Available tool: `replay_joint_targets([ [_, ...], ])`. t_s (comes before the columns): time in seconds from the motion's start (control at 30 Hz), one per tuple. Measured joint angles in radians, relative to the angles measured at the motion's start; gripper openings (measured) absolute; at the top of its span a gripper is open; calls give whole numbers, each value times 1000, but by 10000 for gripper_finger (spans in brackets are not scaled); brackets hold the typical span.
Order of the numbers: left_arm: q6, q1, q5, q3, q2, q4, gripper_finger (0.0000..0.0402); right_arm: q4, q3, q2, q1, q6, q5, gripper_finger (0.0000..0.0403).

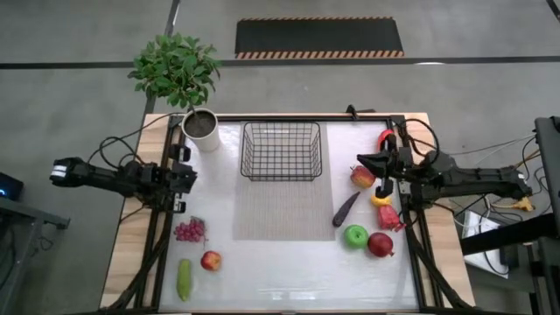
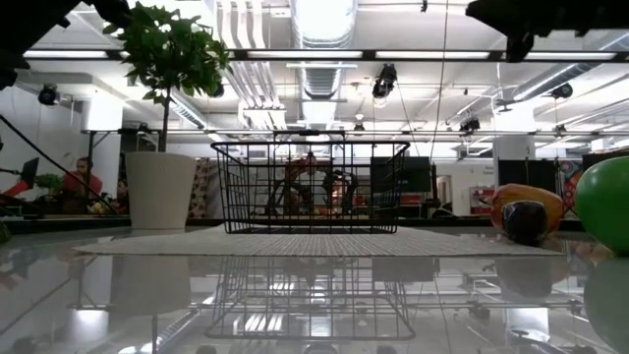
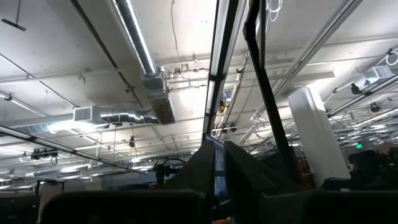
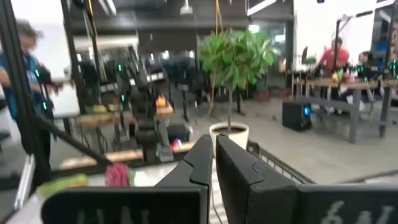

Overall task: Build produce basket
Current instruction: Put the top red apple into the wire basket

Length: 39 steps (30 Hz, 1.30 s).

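Note:
The black wire basket stands on a grey mat at the table's far middle, with nothing in it. Grapes, a red apple and a cucumber lie near left. A red-yellow fruit, an eggplant, a green apple, a dark red apple and peppers lie on the right. My right gripper hovers shut over the red-yellow fruit. My left gripper is shut at the left edge, tipped up toward the ceiling.
A white plant pot stands at the far left corner beside the basket. The grey mat reaches from the basket toward the near edge. Another red pepper lies at the far right by the frame rail. People show in the room beyond.

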Motion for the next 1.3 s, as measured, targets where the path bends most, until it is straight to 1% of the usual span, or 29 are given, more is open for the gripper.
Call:
replay_joint_targets([
  [0.13,-18,0,0,15,30,12,17,-169,116,83,0,3,14,13],
  [0.3,-15,0,-1,35,59,46,17,-412,242,174,0,72,135,13],
  [0.43,60,0,-1,39,57,48,17,-665,347,236,0,189,214,13],
  [0.53,90,0,-2,36,55,48,17,-844,409,282,0,288,211,13],
  [0.6,109,0,-3,34,55,47,17,-917,456,305,0,358,210,13],
  [0.7,116,0,-8,32,59,43,17,-1069,510,350,0,435,174,22],
  [0.77,131,0,-16,32,58,42,17,-1142,547,380,0,486,161,43],
  [0.87,161,0,-16,32,60,43,17,-1246,579,423,0,525,152,94],
  [0.97,165,0,-16,32,61,42,17,-1269,599,460,0,536,155,155],
  [1.1,166,0,-16,32,61,42,17,-1278,589,511,0,486,154,233],
  [1.2,166,0,-16,32,61,42,17,-1295,567,544,-2,458,155,283],
  [1.3,165,0,-16,31,61,42,17,-1300,549,585,-28,470,155,323],
])
